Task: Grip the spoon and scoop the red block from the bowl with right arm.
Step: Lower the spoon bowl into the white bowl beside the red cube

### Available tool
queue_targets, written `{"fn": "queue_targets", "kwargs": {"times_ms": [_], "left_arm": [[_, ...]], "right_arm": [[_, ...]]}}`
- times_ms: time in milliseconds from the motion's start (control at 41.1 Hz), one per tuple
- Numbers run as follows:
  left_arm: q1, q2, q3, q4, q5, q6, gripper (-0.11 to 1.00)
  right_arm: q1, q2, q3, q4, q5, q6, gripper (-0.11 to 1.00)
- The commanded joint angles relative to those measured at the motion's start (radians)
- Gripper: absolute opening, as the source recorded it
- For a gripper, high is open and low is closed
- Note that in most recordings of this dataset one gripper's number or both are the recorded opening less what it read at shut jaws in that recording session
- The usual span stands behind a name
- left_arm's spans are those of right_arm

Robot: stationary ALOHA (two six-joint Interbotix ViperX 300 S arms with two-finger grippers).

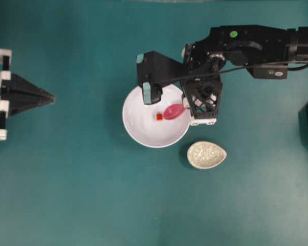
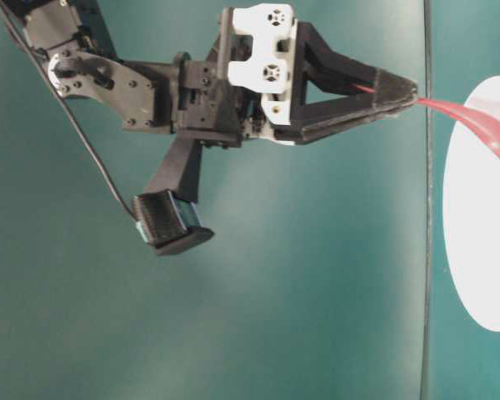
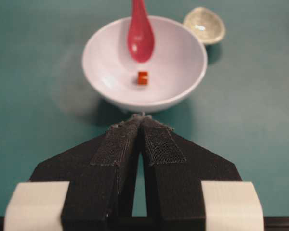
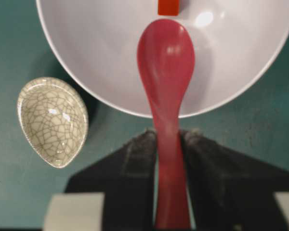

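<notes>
Teal cloth covers the table (image 1: 66, 195), seen from above. At the far left edge the left gripper (image 1: 50, 97) rests on its own, its two black fingers pressed together to a point with nothing between them, aimed toward the middle and well apart from the dishes. Near the centre sits the bowl (image 1: 138, 134), round, plain white and upright. Inside it, on the white floor, lies the red block (image 1: 159, 117), a tiny orange-red cube. Just to the block's right, the glossy pink scoop of the spoon (image 1: 173, 111) hangs over the bowl's interior, close beside the cube; whether they touch cannot be told. The spoon's handle runs right, over the rim, into the right gripper (image 4: 172, 144), whose black fingers clamp it from both sides, as the right wrist view shows plainly. Behind that gripper, the right arm (image 1: 256, 46) stretches in from the upper right. Below and right of the bowl, near it but apart, lies a small speckled beige oval dish (image 1: 206, 155).
</notes>
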Motion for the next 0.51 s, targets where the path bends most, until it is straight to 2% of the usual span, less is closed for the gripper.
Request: {"fn": "queue_targets", "kwargs": {"times_ms": [0, 487], "left_arm": [[0.002, 0.006, -0.011, 0.003, -0.006, 0.000, 0.00], [0.003, 0.002, -0.011, 0.003, -0.006, 0.000, 0.00]], "right_arm": [[0.002, -0.006, -0.023, -0.002, -0.003, -0.003, 0.24], [0.018, 0.040, -0.026, -0.002, -0.049, -0.008, 0.24]]}}
